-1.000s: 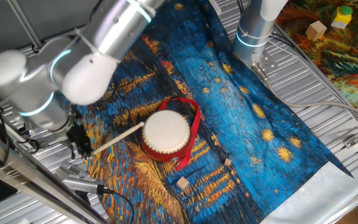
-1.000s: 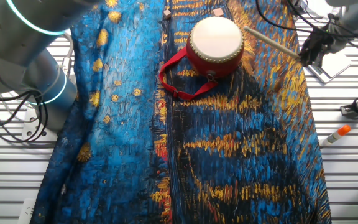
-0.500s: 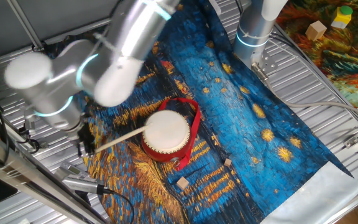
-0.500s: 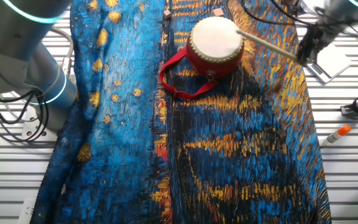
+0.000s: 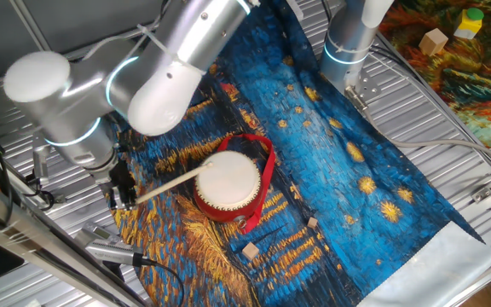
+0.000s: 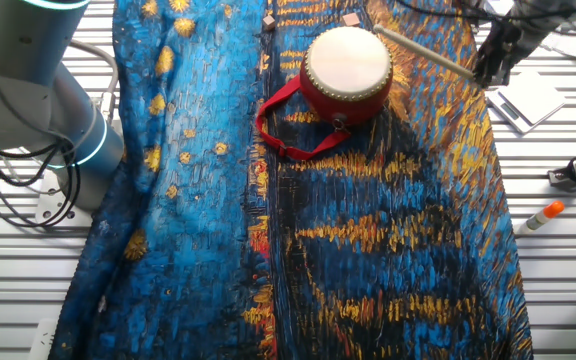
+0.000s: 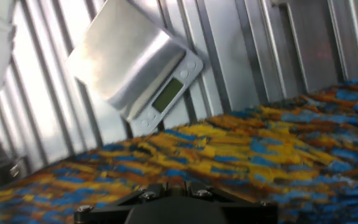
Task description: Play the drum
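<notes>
1. The drum (image 5: pixel 227 183) sits skin-up on the painted cloth (image 5: pixel 373 170), its red strap (image 5: pixel 267 175) looped off the side turned away from the arm; in the other fixed view the drum (image 6: pixel 346 62) sits near the top of the picture with the strap (image 6: pixel 293 125) trailing below it

2. The gripper (image 5: pixel 124 194) is at the edge of the cloth, well off to the side of the drum, and it is clamped on the butt of a thin wooden stick (image 5: pixel 167 183); the other fixed view shows the same grip, the gripper (image 6: pixel 492 60) holding the stick (image 6: pixel 423 52) at its far end

3. What matters for the stroke is that the stick's length points straight from the gripper toward the drum, so the skin lies along that line and not beside it

4. The stick's free end reaches the near rim of the skin; whether it is touching or just above I cannot tell, though in the other fixed view it seems to slope upward toward the drum

5. My guess is that the next beat needs only a tilt at the wrist, bringing the tip down without moving the hand sideways

6. The hand view shows cloth, metal slats and a small kitchen scale (image 7: pixel 135 68), but neither drum nor stick

7. A beat landing on the studded rim would likely miss the skin
</notes>
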`<control>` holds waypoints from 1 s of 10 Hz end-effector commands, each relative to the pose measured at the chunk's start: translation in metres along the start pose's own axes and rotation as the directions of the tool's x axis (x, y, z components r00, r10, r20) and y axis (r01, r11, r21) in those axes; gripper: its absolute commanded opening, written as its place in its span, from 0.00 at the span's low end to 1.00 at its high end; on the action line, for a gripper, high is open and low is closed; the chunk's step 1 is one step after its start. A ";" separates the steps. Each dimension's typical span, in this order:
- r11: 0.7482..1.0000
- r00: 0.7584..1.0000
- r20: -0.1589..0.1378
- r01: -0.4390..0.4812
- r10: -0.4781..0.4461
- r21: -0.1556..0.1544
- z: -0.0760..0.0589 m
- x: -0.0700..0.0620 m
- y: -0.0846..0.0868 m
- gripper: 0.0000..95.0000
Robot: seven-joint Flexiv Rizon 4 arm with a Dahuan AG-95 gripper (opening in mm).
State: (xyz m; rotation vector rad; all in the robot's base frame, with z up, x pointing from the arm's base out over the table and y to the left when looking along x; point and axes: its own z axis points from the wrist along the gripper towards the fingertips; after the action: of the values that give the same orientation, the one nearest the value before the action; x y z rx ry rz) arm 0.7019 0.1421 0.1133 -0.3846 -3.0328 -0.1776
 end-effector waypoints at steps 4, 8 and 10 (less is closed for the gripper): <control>1.000 1.000 0.006 -0.001 0.001 0.011 0.004 0.004 -0.002 0.00; 0.999 0.999 0.033 -0.003 0.002 0.036 0.037 0.008 -0.007 0.00; 0.999 0.999 0.036 -0.003 0.002 0.040 0.040 0.010 -0.008 0.00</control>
State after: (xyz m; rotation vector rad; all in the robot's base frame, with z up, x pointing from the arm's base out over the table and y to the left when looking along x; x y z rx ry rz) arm 0.6851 0.1404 0.0751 -0.3940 -3.0731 -0.1089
